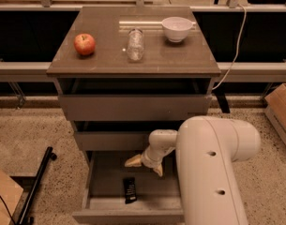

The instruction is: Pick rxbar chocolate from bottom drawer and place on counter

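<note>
The rxbar chocolate point(129, 190), a small flat black wrapper, lies near the front of the bottom drawer point(105, 185), which is pulled out. My gripper point(145, 166) hangs inside the drawer opening, above and a little right of the bar, not touching it. Its two tan fingers point(132, 161) are spread apart with nothing between them. The counter point(109, 55) is the glossy brown top of the cabinet, well above the gripper. My white arm point(213, 163) covers the drawer's right side.
On the counter stand a red apple point(85, 44), a glass jar point(135, 45) and a white bowl point(176, 28). The two upper drawers point(133, 107) sit slightly pulled out. A black pole point(37, 184) lies on the floor at left; a cardboard box point(281, 109) is at right.
</note>
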